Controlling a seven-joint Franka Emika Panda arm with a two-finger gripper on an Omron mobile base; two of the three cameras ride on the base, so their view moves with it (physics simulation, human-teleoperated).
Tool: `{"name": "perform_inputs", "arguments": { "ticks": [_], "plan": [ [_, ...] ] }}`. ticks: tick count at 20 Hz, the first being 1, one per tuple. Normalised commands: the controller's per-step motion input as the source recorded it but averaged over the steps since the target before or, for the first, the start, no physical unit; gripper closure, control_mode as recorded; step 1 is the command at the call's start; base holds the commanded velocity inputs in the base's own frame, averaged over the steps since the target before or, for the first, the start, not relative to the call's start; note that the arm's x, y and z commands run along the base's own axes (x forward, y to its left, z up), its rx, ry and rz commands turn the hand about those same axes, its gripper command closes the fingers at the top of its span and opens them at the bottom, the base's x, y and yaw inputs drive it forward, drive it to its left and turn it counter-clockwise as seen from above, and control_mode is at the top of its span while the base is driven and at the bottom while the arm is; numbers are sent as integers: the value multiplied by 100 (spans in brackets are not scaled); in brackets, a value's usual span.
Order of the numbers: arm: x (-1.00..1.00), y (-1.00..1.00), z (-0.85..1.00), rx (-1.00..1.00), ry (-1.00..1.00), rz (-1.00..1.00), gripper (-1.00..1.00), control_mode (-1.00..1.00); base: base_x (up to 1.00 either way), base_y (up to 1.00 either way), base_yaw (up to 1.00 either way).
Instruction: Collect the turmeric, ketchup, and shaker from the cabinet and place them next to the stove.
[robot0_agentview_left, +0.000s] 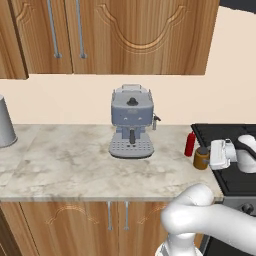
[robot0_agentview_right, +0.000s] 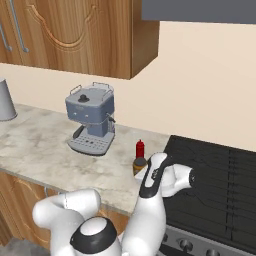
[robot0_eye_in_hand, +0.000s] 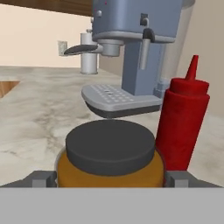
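Observation:
The turmeric (robot0_agentview_left: 201, 158) (robot0_agentview_right: 139, 164) (robot0_eye_in_hand: 110, 159), a small dark-lidded jar with orange-brown contents, stands on the counter by the stove's (robot0_agentview_left: 231, 176) (robot0_agentview_right: 220, 175) left edge. The red ketchup (robot0_agentview_left: 190, 144) (robot0_agentview_right: 140, 149) (robot0_eye_in_hand: 183, 127) stands upright just behind it. My gripper (robot0_agentview_left: 210, 156) (robot0_agentview_right: 146, 169) (robot0_eye_in_hand: 111, 180) reaches in level from the stove side and is closed on the jar, one fingertip on each side at counter height. The cabinet (robot0_agentview_left: 125, 35) (robot0_agentview_right: 75, 35) hangs above with its doors shut. The shaker is out of view.
A grey-blue coffee machine (robot0_agentview_left: 131, 122) (robot0_agentview_right: 92, 119) (robot0_eye_in_hand: 131, 52) stands mid-counter, left of the two bottles. A grey cylinder (robot0_agentview_left: 5, 122) (robot0_agentview_right: 5, 100) stands at the counter's far left. Bare marble counter (robot0_agentview_left: 60, 160) lies between them.

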Motion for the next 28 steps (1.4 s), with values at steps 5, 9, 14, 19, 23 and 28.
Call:
{"name": "perform_inputs", "arguments": {
  "ticks": [5, 9, 14, 19, 23, 28],
  "plan": [
    [0, 0, -1, 0, 0, 0, -100, -100, 0, 0, 0],
    [-7, -3, 27, 0, 1, 0, -100, -100, 0, 0, 0],
    [-9, -8, 19, -1, 5, 0, -100, -100, 0, 0, 0],
    [-9, 15, -48, -1, 15, 5, -100, -100, 0, 0, 0],
    [0, -1, -68, 0, 2, 8, -100, -100, 0, 0, 0],
    [-13, -19, 17, 0, -4, 0, -100, -100, 0, 0, 0]
  ]
}}
